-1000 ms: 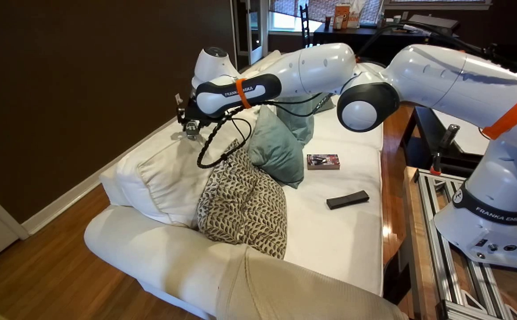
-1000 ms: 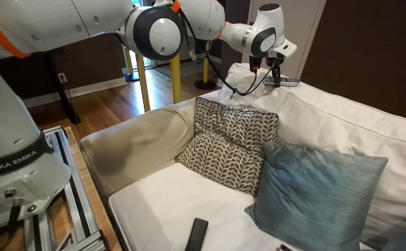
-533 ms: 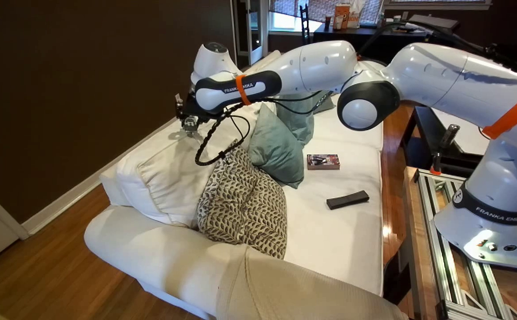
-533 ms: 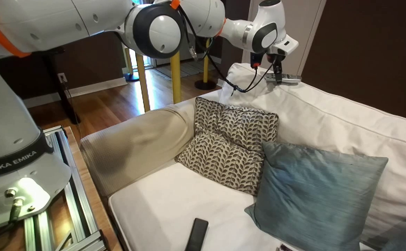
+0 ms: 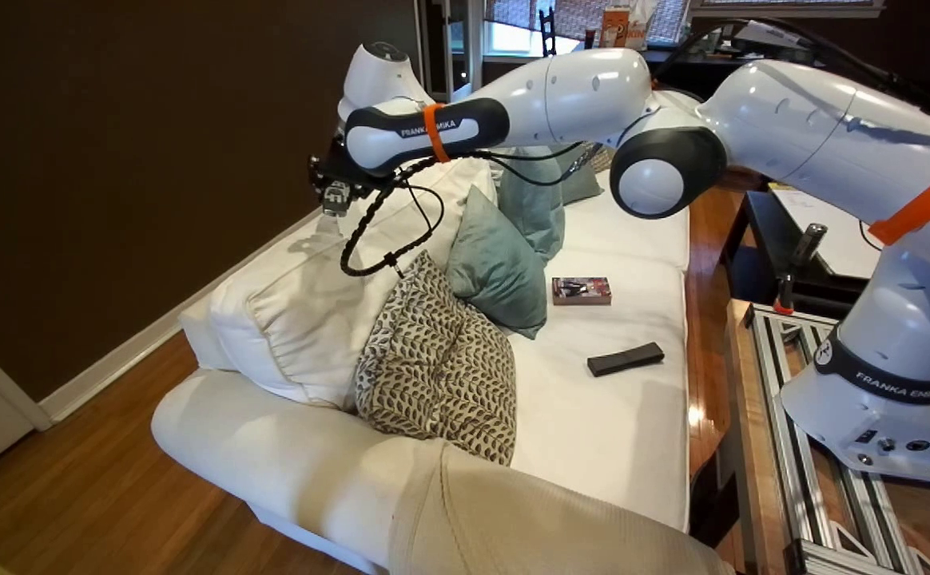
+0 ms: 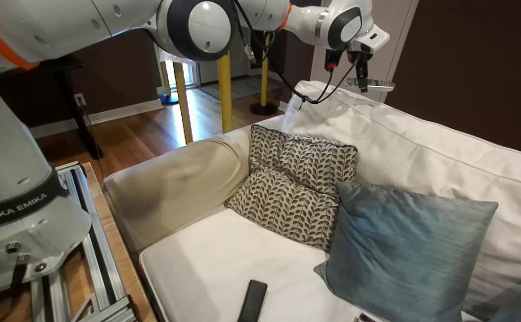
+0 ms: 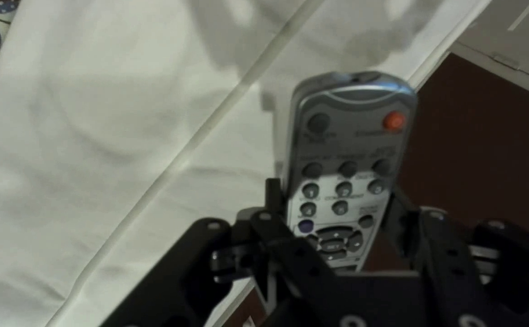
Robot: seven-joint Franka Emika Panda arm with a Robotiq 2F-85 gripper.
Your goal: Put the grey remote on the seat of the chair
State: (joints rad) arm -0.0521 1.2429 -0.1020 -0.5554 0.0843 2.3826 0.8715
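Grey remote (image 7: pixel 344 159) is clamped in my claw (image 7: pixel 335 204), held in the air above the top of the backrest (image 6: pixel 403 156), apart from the fabric under it. That backrest belongs to the white sofa (image 5: pixel 585 431), the largest thing before me, whose flat seat (image 6: pixel 207 259) spreads lower down in both exterior views. My white arm (image 5: pixel 593 88) reaches across it, mounted on a silver metal rail frame (image 5: pixel 753 415). A patterned pillow (image 5: pixel 437 363) leans on the backrest near the rounded armrest (image 5: pixel 273 431), with a teal pillow (image 6: pixel 412 250) just beside it. My claw is smaller than these; its two dark fingers (image 7: pixel 273 195) press the remote's long edges, one on each side, and the buttoned face looks toward me in the wrist view. On the seat lies a black remote (image 5: pixel 625 359), and near it, closer to the teal pillow, a small booklet (image 5: pixel 582 291) with a picture on its cover. Smallest is a red button (image 7: pixel 394 121) in one corner of the grey remote's free end; the print beside it is too blurred for me to read.
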